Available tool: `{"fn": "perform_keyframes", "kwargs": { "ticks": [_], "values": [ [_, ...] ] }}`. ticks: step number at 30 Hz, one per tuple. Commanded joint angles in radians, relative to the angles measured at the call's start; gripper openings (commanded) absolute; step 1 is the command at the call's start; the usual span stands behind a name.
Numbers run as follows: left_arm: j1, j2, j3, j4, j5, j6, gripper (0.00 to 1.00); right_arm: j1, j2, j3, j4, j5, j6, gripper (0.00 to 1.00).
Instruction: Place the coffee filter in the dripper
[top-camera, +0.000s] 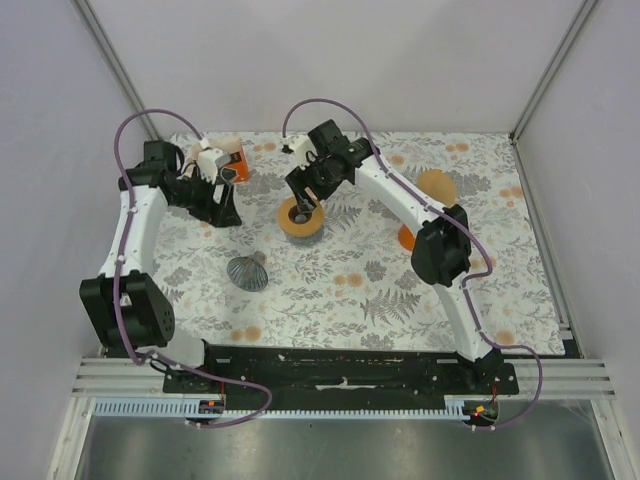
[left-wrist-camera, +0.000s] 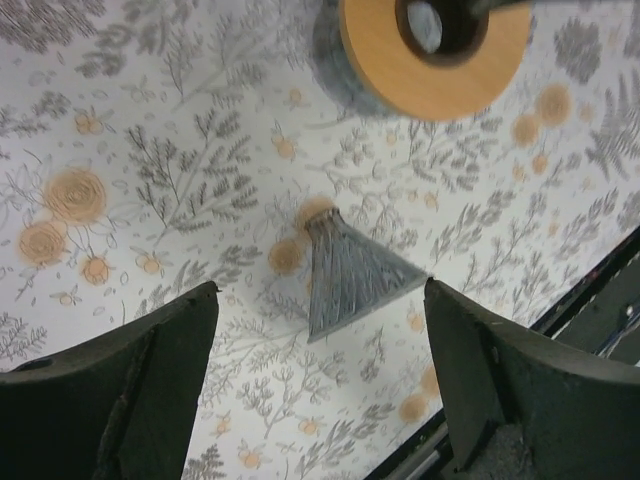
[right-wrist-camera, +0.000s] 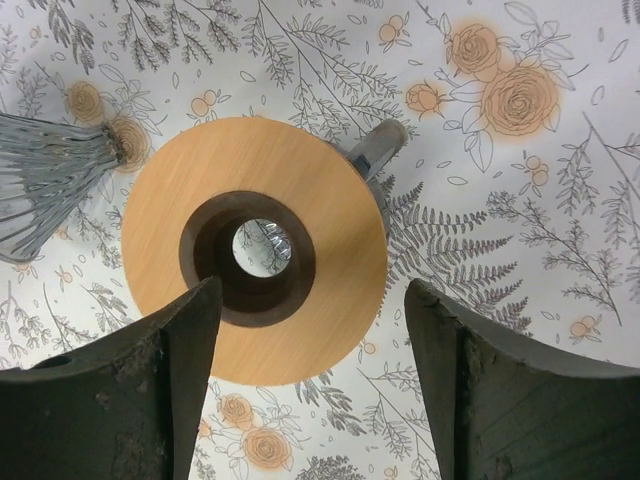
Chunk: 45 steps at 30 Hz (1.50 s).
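Both are empty and wide open: my left gripper (left-wrist-camera: 320, 288) should pinch the mesh cone filter (left-wrist-camera: 350, 275), which lies on its side, gently. My right gripper (right-wrist-camera: 312, 285) hovers over the dripper (right-wrist-camera: 335, 195).

On my left wrist feed the left gripper (left-wrist-camera: 320, 290) hangs over the floral cloth (left-wrist-camera: 180, 150) with its jaws spread wide. I see the coffee filter (left-wrist-camera: 350, 275), a grey ribbed cone, lying on its side just beyond them. Its narrow tip points toward the dripper (left-wrist-camera: 400, 70), whose wooden ring sits apart at the top edge.
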Motion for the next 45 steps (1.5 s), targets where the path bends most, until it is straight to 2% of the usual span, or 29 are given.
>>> {"fn": "perform_keyframes", "kwargs": {
  "ticks": [1,5,12,15,16,19,23,24,27,29,31,33,35,39,41,45],
  "values": [
    [-0.003,-0.109,-0.148,-0.055,-0.03,0.34,0.88,0.004,-0.15,0.03,0.016,0.009,-0.014,0.8],
    [-0.003,-0.133,-0.317,0.017,-0.066,0.425,0.87,0.004,-0.267,-0.041,0.051,0.02,-0.017,0.81],
    [-0.003,-0.143,-0.527,0.313,-0.072,0.379,0.87,0.002,-0.433,-0.208,0.082,-0.017,-0.024,0.81],
    [-0.006,-0.137,-0.582,0.382,-0.044,0.35,0.84,0.002,-0.474,-0.263,0.088,0.0,-0.026,0.81],
    [-0.006,-0.133,-0.594,0.41,-0.041,0.325,0.8,0.004,-0.483,-0.276,0.09,0.004,-0.025,0.81],
    [-0.006,-0.124,-0.596,0.448,-0.037,0.256,0.46,0.004,-0.511,-0.317,0.105,-0.006,-0.012,0.81],
    [-0.003,-0.121,-0.585,0.437,0.006,0.239,0.04,0.013,-0.528,-0.368,0.137,-0.014,0.012,0.77],
    [-0.003,-0.117,-0.576,0.434,0.006,0.218,0.02,0.022,-0.528,-0.374,0.14,-0.013,0.018,0.76],
    [0.004,-0.084,-0.489,0.352,0.011,0.09,0.02,0.074,-0.536,-0.408,0.189,0.012,0.038,0.74],
    [0.007,-0.049,-0.365,0.228,0.026,-0.024,0.02,0.135,-0.554,-0.447,0.269,0.056,0.048,0.74],
    [0.009,-0.003,-0.235,0.075,0.107,-0.074,0.02,0.183,-0.552,-0.472,0.343,0.107,0.075,0.75],
    [0.009,0.028,-0.153,-0.035,0.169,-0.11,0.02,0.22,-0.502,-0.428,0.364,0.199,0.126,0.75],
    [0.007,0.023,-0.119,-0.076,0.183,-0.124,0.02,0.238,-0.432,-0.344,0.328,0.245,0.156,0.75],
    [0.003,-0.023,-0.111,-0.084,0.2,-0.152,0.02,0.244,-0.336,-0.242,0.302,0.244,0.218,0.73],
    [0.001,-0.038,-0.107,-0.09,0.235,-0.159,0.02,0.244,-0.3,-0.204,0.3,0.244,0.226,0.7],
    [0.001,-0.046,-0.067,-0.138,0.296,-0.149,0.02,0.244,-0.201,-0.112,0.239,0.331,0.2,0.49]
  ]
}}
